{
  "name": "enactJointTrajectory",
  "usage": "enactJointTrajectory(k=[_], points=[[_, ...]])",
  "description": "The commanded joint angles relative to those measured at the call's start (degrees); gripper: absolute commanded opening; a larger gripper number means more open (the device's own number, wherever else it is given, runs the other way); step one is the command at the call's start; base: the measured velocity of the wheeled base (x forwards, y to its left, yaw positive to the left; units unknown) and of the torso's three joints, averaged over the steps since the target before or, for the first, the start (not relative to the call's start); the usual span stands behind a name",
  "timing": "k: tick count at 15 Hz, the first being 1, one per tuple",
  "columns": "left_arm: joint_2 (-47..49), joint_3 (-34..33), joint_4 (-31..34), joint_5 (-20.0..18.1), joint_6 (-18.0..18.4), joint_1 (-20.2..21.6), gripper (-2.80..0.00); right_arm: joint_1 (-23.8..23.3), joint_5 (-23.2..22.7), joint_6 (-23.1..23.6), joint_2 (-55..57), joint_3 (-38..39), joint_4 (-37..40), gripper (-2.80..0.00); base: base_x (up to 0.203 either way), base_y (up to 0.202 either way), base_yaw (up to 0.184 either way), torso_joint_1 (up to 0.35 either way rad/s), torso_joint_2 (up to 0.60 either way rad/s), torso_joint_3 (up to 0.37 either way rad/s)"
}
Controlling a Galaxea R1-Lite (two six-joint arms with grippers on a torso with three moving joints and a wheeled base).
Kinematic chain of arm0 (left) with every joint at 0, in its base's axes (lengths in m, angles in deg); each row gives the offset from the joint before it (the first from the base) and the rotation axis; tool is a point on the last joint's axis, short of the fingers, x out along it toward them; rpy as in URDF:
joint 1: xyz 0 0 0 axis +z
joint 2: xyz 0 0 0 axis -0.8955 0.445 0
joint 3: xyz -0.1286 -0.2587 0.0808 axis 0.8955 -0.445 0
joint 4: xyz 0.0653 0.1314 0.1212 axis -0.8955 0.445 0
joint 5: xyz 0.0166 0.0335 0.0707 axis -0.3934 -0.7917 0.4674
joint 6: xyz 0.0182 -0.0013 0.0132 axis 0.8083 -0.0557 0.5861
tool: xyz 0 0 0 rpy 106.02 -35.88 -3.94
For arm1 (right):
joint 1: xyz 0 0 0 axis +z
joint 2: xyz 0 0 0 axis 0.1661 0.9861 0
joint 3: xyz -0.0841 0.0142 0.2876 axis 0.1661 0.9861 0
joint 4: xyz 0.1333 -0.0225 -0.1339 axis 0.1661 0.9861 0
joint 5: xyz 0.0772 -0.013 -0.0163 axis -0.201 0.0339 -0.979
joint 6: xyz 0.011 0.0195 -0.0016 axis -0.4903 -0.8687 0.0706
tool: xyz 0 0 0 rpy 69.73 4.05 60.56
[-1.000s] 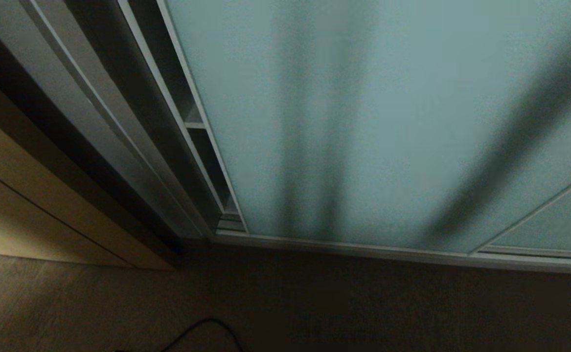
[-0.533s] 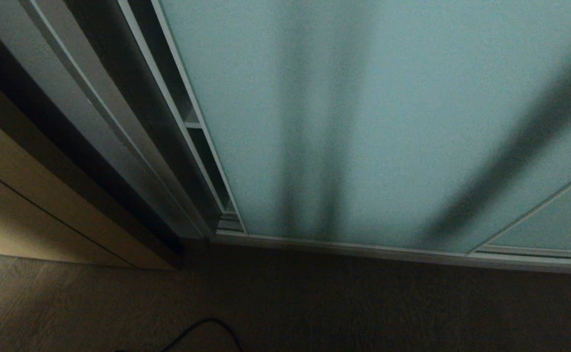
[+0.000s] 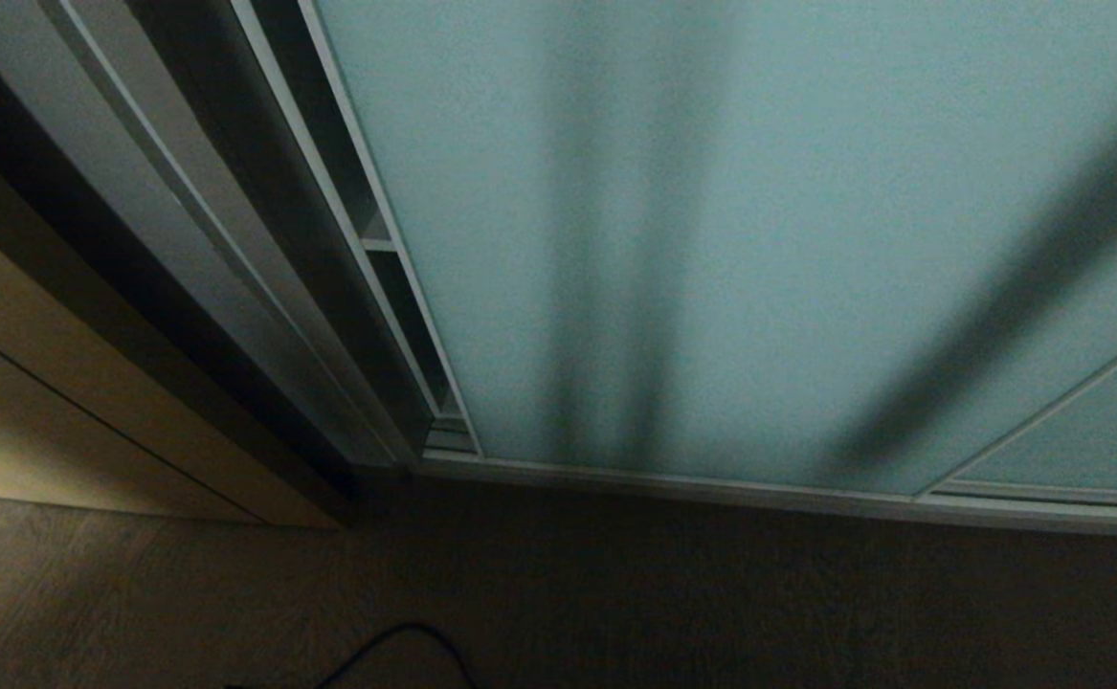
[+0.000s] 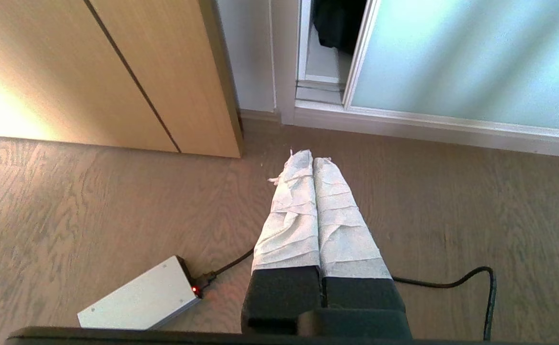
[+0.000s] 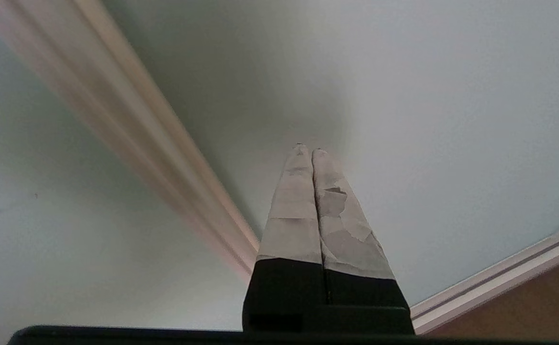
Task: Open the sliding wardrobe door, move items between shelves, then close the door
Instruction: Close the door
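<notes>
Right gripper (image 5: pixel 308 149): fingers pressed together, gripping nothing, tips close to the frosted sliding wardrobe door (image 3: pixel 711 239). Left gripper (image 4: pixel 313 158): also closed and empty, parked low over the wood floor (image 4: pixel 92 201). In the head view the door spans 12 to 3 o'clock; a narrow gap at 10 o'clock exposes a shelf edge (image 3: pixel 378 244). The left wrist view shows a black item (image 4: pixel 336 24) inside that gap

I see the tall frosted teal glass sliding wardrobe door (image 3: pixel 711 239) filling the centre and right of the head frame, a narrow gap with pale shelf boards (image 3: pixel 378 245) at its left edge, the beige wooden cabinet front (image 3: pixel 60 402) lower left, and the wood-grain floor (image 3: pixel 615 593) along the bottom.
</notes>
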Motion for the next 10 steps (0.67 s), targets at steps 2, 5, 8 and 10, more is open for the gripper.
enactJointTrajectory(k=[2,5,8,10], points=[[0.07,0.04,-0.02,0.02,0.01,0.00,-2.80,1.45,-0.09,-0.10,0.53,0.02,-0.23,-2.80,0.000,0.000,0.000,0.000,0.00,0.000],[0.07,-0.05,-0.02,0.02,0.01,0.00,-2.80,2.13,-0.09,-0.09,1.53,-0.72,-0.25,-2.80,0.000,0.000,0.000,0.000,0.00,0.000],[0.07,-0.05,-0.02,0.02,0.01,0.00,-2.80,2.81,-0.09,0.04,2.49,-0.72,-1.04,-2.80,0.000,0.000,0.000,0.000,0.00,0.000],[0.07,-0.05,-0.02,0.02,0.01,0.00,-2.80,2.91,-0.18,0.00,3.19,-0.53,-2.34,-2.80,0.000,0.000,0.000,0.000,0.00,0.000]])
